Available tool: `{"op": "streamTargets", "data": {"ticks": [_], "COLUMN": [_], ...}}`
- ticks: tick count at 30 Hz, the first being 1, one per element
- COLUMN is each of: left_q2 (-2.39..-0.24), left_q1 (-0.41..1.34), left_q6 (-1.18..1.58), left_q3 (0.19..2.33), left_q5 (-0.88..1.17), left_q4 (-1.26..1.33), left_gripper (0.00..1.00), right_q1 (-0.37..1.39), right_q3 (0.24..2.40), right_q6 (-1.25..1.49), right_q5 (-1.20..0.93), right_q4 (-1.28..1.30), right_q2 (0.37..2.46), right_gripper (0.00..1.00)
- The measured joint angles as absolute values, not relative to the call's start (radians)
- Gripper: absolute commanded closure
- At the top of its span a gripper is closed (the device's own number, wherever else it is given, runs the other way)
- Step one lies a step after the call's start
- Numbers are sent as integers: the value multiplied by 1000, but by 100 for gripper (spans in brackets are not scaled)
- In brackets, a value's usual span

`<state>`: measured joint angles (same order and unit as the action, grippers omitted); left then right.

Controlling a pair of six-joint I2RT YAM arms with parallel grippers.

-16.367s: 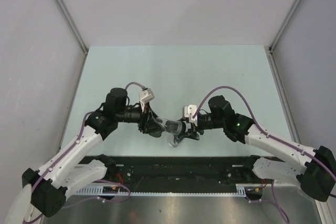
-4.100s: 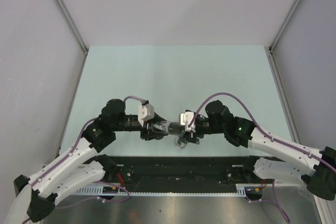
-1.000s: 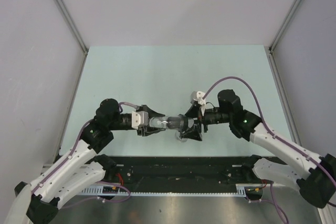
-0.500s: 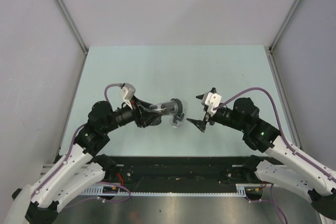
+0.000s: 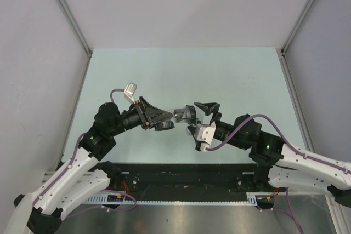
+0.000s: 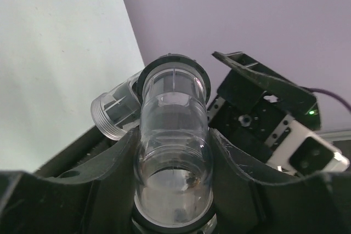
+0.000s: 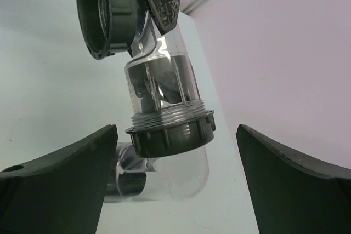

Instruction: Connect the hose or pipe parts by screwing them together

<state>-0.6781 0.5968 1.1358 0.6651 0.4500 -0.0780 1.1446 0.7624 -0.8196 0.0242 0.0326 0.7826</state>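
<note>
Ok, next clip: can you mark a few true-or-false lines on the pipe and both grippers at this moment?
1. The left gripper is clamped on the clear pipe. True.
2. The right gripper is shut on the dark ring. False: its jaws stand wide open on either side of the ring, apart from it.
3. A clear threaded branch sticks out beside the pipe. True.
4. The pipe is opaque metal. False: it is see-through.
</note>
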Motion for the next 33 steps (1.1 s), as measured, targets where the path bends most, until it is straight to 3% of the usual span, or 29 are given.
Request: {"op": "streamTargets", "data": {"ticks": [6,9,10,14,24,33], "left_q2": [-688,-706,-710,-750,-875,-858], "left_q1": [597,597,597,588,583,596], "left_q6": [1265,1292,1294,1280,832,170], "left_q3": [665,665,665,678,772,772], "left_q5": [513,538,545,582,686,743], "left_q4": [-77,-76,-74,-77,-99,-159], "left_gripper": [100,100,100,100,100,100], "right_q1": [1170,1178,1179,1178,1149,964], "right_q3": [758,755,754,752,752,787], "right_q6": [-888,-902,-907,-909,-772,-543], "right_q5": [61,63,64,72,76,-265], "right_q4": [25,31,32,41,95,129], "right_q2": [823,825,825,823,838,956], "right_gripper": [20,37,49,70,78,83]}}
